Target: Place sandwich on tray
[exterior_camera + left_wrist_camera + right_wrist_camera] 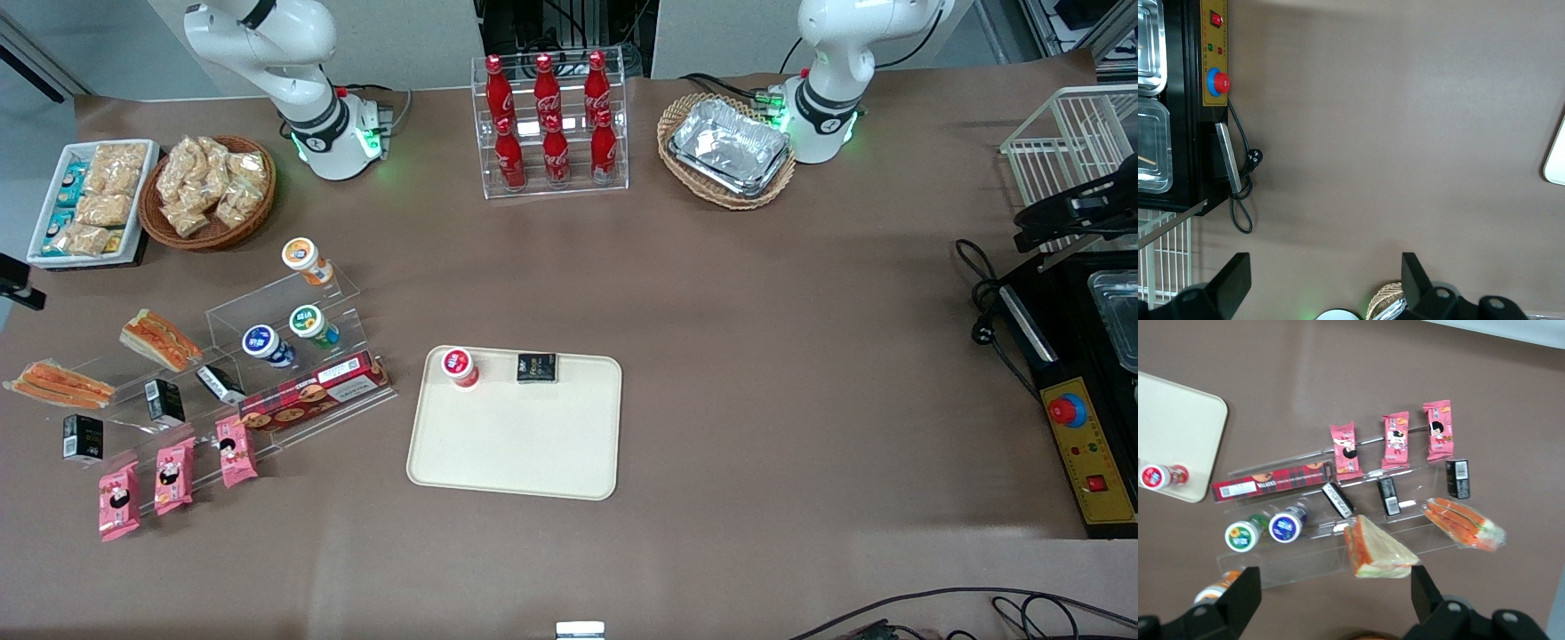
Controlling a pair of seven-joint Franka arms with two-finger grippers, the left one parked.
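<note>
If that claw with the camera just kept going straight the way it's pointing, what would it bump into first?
Probably the triangular wedge sandwich on the clear display shelf. The open gripper hangs above it, pointing down; the long sandwich lies off to one side. Depth is uncertain.

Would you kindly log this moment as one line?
gripper: open, above display | sandwich: on display, untouched | tray: no sandwich
</note>
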